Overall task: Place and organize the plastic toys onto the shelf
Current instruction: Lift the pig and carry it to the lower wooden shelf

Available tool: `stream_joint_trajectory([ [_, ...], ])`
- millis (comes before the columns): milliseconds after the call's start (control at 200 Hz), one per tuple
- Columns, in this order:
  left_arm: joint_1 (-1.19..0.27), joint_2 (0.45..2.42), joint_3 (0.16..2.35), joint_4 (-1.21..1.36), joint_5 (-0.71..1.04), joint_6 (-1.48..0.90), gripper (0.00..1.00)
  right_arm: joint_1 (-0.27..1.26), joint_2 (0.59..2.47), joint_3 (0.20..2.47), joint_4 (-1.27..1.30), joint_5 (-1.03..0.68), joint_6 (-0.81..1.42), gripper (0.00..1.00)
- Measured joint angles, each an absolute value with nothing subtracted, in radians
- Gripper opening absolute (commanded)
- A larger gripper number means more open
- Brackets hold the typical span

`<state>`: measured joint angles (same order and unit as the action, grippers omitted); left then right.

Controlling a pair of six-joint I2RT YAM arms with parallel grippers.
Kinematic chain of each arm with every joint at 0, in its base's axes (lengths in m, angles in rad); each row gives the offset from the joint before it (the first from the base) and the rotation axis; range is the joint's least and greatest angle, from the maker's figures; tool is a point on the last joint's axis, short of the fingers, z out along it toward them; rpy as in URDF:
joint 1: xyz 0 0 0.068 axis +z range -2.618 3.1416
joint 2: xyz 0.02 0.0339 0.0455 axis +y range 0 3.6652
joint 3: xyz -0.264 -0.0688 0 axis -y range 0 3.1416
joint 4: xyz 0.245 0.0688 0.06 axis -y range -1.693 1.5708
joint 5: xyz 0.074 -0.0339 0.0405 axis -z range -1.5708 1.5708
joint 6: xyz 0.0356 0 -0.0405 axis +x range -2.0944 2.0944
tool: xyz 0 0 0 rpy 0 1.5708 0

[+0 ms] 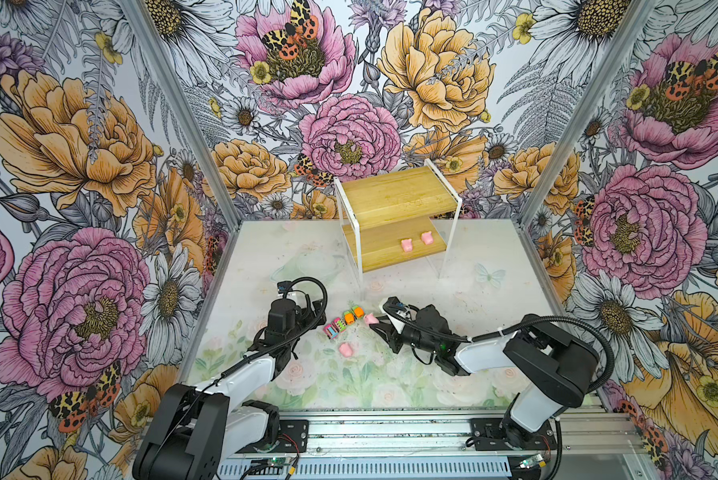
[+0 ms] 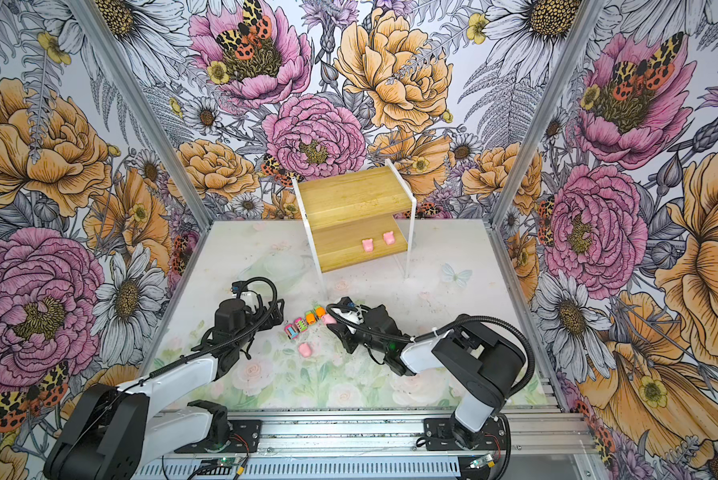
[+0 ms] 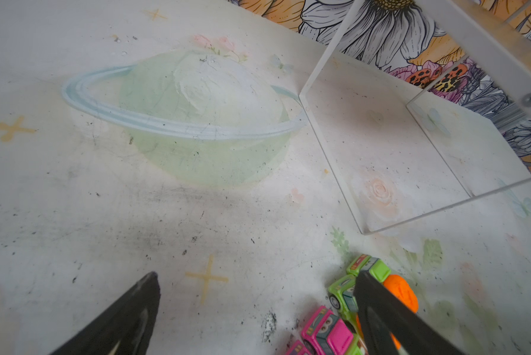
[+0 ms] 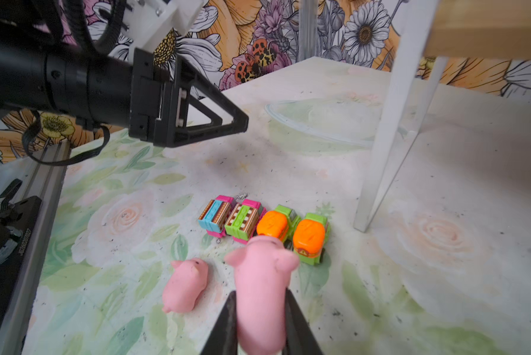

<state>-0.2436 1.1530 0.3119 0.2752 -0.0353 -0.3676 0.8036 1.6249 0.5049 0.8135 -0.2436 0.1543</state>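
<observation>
Open table (image 1: 473, 299) lies between the car row (image 1: 339, 324) and the shelf (image 1: 394, 195); its white front leg (image 1: 360, 262) intrudes.

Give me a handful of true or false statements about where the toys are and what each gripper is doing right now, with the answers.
1. Two pink pigs sit on the lower tier of the shelf. True.
2. A car sits on the upper tier. False: that board is bare; the four cars stand in a row on the table.
3. The right gripper is shut on a pink pig. True.
4. The left gripper holds an orange-and-green car. False: its fingers are spread and hold nothing.
5. No pig lies on the table. False: one loose pig lies near the cars.
</observation>
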Motion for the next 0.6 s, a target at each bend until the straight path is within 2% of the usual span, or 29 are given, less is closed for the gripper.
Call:
stream_joint_trajectory([
  [315, -0.244, 1.168, 0.324, 0.272, -0.025, -0.368, 0.99, 0.767, 1.437, 0.533, 0.609, -0.133, 0.165, 0.24],
  [600, -0.244, 1.175, 0.329, 0.271, -0.024, -0.367, 0.99, 0.75, 1.373, 0.583, 0.508, -0.038, 0.168, 0.26],
])
